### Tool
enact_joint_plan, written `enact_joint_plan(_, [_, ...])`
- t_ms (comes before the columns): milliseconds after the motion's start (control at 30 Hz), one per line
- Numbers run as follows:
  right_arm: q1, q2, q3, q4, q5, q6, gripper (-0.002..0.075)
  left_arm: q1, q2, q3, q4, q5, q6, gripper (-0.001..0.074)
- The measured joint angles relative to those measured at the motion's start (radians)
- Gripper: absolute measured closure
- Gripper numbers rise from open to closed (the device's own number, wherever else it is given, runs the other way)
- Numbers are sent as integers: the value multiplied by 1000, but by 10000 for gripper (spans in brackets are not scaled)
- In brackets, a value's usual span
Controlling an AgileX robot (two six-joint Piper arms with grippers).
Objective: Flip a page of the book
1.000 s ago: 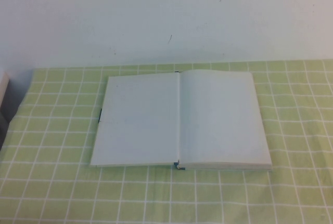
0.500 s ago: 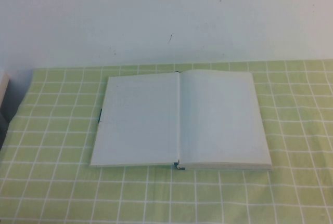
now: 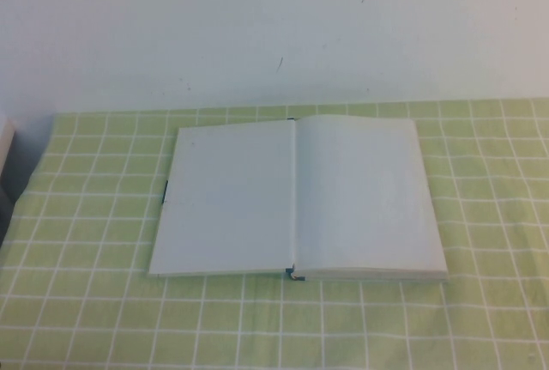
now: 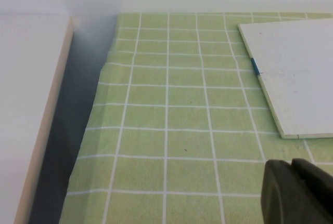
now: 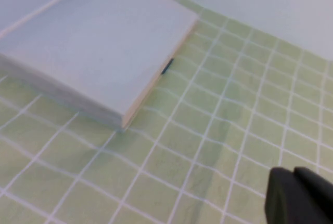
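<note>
Both grippers were clear of the book [image 3: 296,198], neither showing in the high view. Left gripper [image 4: 299,193] hovered low over the cloth [image 4: 166,109] off the book's left side, near its left front corner, fingers pressed together on nothing. Right gripper [image 5: 299,195] hung over the cloth off the book's right side, also closed and empty. The left was still and the right was moving, both out of the way, so the overhead camera saw the spread unobstructed; the turn looked done, judging by how the leaves lay. Book lay open flat mid-table, spine line running away from the robot, roughly centred. Page [image 3: 227,198] lay flat on the left, stiff, plain off-white, no print, thin edge on the cloth. Right half was a thick stack of blank whitish pages [image 5: 99,42], square-cornered. Teal showed at the spine's near end [image 3: 293,274], and a small dark mark at the left edge.
</note>
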Motion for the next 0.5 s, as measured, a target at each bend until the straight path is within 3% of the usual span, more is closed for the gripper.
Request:
enact_joint_plan(200, [-45, -141, 171, -206, -185, 212, 728, 0, 0, 0, 0, 2, 0, 738])
enact_joint_plan(500, [-154, -247, 253, -247, -149, 304, 728, 0, 0, 0, -2, 2, 0, 738])
